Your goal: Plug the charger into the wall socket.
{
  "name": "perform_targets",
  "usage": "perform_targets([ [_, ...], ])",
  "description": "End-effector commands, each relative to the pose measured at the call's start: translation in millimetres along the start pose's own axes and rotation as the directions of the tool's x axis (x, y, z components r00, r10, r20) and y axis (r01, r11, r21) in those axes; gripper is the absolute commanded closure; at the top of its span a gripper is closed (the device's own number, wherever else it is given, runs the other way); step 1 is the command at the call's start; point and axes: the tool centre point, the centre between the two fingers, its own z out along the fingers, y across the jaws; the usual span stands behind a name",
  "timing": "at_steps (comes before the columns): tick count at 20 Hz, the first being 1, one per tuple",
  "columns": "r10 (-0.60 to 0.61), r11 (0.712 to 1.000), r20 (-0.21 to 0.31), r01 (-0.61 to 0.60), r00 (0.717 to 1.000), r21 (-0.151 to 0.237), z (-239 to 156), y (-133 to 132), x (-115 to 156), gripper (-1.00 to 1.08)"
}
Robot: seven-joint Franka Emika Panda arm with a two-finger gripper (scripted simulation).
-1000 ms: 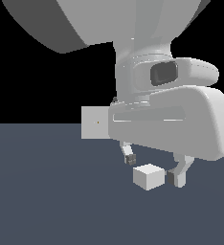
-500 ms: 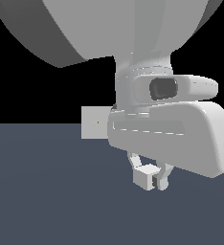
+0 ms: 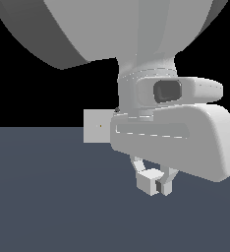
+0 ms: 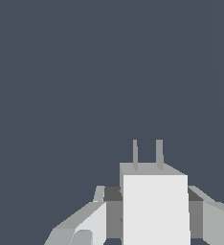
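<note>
The charger is a small white-grey cube held between my fingers still resting on the dark floor. In the wrist view the charger fills the space between the two dark pads, and two thin pegs stick out of its far side. My gripper is shut on it, and in the wrist view the gripper sits at the frame's lower edge. The wall socket, a flat upright pale grey plate with a tiny dot at its centre, stands behind, towards the exterior view's left. My hand hides its right edge. It is out of the wrist view.
The dark blue-grey floor spreads all around under a black background. My bulky wrist and hand body fill the middle and right of the exterior view, and a large grey arm link hangs above.
One second ago the fingers stood open on either side of the cube. They have since shut on it, and the hand has turned a little.
</note>
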Motion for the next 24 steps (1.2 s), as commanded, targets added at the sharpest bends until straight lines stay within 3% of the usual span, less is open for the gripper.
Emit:
perform_targets([
  [1, -0.013, 1.000, 0.000, 0.013, 1.000, 0.002, -2, -3, 1, 1.08],
  [8, -0.127, 0.992, -0.003, 0.127, 0.992, 0.011, -14, -25, 4, 1.08],
  [13, -0.266, 0.964, -0.007, 0.266, 0.964, 0.022, -30, -54, 3, 1.08],
  [17, -0.403, 0.914, -0.011, 0.404, 0.915, 0.034, -46, -83, -2, 1.08],
  [24, -0.605, 0.794, -0.021, 0.605, 0.796, 0.053, -72, -127, -20, 1.08],
])
